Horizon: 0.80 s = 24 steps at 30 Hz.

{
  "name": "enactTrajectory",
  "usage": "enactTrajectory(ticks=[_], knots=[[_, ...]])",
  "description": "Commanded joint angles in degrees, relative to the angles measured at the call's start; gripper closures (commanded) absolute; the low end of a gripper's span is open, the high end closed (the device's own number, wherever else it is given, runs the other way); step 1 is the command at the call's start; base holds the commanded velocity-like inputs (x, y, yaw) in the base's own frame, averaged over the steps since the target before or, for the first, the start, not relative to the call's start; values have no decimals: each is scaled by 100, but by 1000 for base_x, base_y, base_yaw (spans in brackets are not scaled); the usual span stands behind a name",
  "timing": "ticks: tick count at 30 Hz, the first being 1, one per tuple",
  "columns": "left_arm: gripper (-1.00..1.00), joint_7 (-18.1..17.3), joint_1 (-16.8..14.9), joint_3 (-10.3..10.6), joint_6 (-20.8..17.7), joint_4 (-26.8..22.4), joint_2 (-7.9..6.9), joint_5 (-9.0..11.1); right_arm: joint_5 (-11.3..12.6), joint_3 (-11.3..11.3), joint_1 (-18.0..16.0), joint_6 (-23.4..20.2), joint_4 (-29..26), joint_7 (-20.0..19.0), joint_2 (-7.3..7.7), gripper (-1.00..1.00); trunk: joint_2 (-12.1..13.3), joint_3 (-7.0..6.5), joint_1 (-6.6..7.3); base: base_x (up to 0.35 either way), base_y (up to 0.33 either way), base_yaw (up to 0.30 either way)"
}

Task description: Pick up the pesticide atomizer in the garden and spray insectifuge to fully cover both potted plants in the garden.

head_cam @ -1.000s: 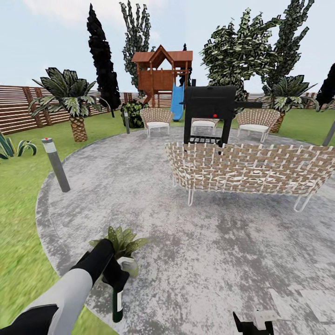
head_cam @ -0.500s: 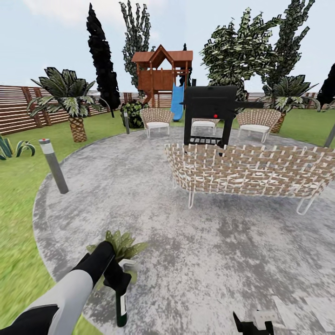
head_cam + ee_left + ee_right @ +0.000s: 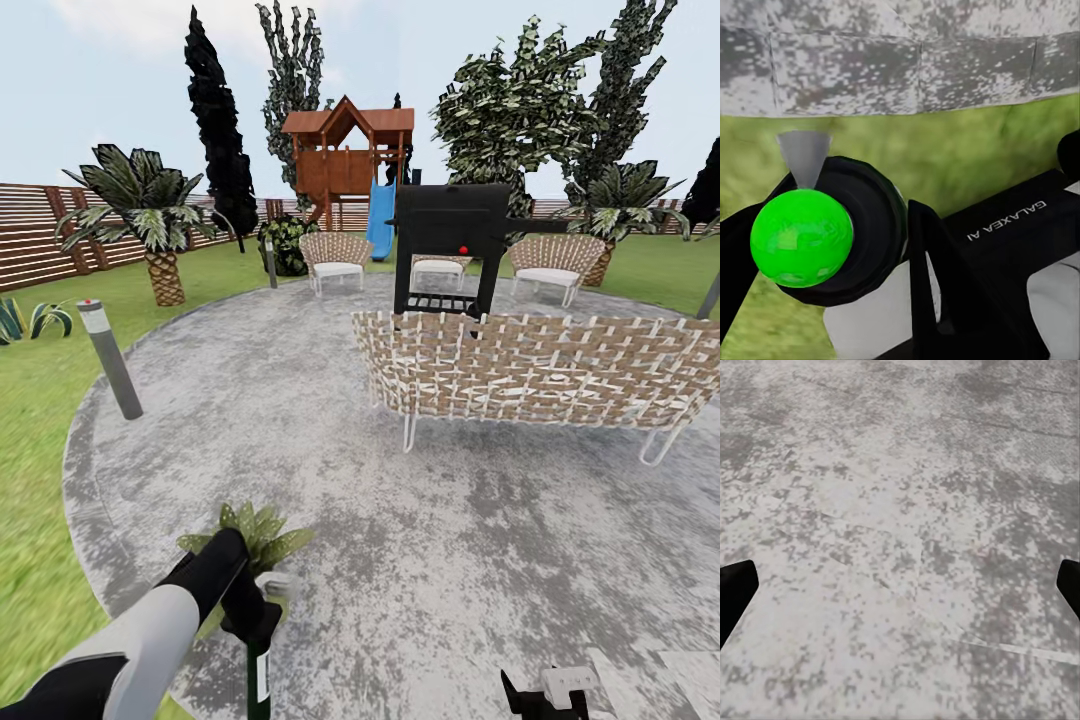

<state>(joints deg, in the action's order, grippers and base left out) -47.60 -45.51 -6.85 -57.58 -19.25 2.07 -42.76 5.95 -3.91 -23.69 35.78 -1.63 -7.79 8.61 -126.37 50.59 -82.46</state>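
My left claw (image 3: 250, 620) is clamped on the atomizer (image 3: 258, 682), low at my left over the patio (image 3: 480, 560) edge. My right claw (image 3: 548, 700) sits at the bottom of the head view; the right wrist view shows both fingertips far out at the frame sides over bare stone, so it stands apart and carries nothing.

Risks, as I judge them:
- Grip slip. The stem hangs below the claw; a fast swing could twist it and send the spray off the leaves.
- Aim. The plant (image 3: 252, 535) is just beyond my left forearm, partly hidden by it. I cannot tell which way the nozzle faces, so a spray from here may wet stone or grass instead.
- Crowding. Going lower or nearer could knock the arm into the leaves.
- Coverage. I can see one potted plant; the second still has to be found.

Atomizer: in the head view, a thin dark green stem with a white band, upright. In the left wrist view, a bright green ball (image 3: 801, 238) set in a round black collar.
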Motion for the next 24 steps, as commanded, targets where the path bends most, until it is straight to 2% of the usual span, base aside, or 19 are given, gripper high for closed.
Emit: enactTrajectory(ticks=[1, 4, 8, 22, 24], knots=[[100, -45, -2, -42, -34, -5, -10, -56, 60, -39, -4, 16, 5, -30, 1, -100, -2, 6, 1, 70, 0, 0], [100, -62, 6, -44, -34, 49, -38, -57, 64, -39, -4, 16, 5, -31, 1, -100, -2, 6, 1, 224, 0, 0], [100, -60, 7, -45, -34, 76, 13, -52, 64, -39, -4, 16, 4, -37, 0, -100, -2, 6, 1, 272, 0, 57], [100, -65, 7, -45, -34, 158, 20, -48, 64, -39, -4, 16, 5, -38, 0, -100, -2, 6, 1, 12, 0, 266], [100, -79, 7, -51, -35, 158, 26, -15, 64, -39, -4, 16, 5, -38, 0, -100, -2, 6, 1, 0, 0, 90]])
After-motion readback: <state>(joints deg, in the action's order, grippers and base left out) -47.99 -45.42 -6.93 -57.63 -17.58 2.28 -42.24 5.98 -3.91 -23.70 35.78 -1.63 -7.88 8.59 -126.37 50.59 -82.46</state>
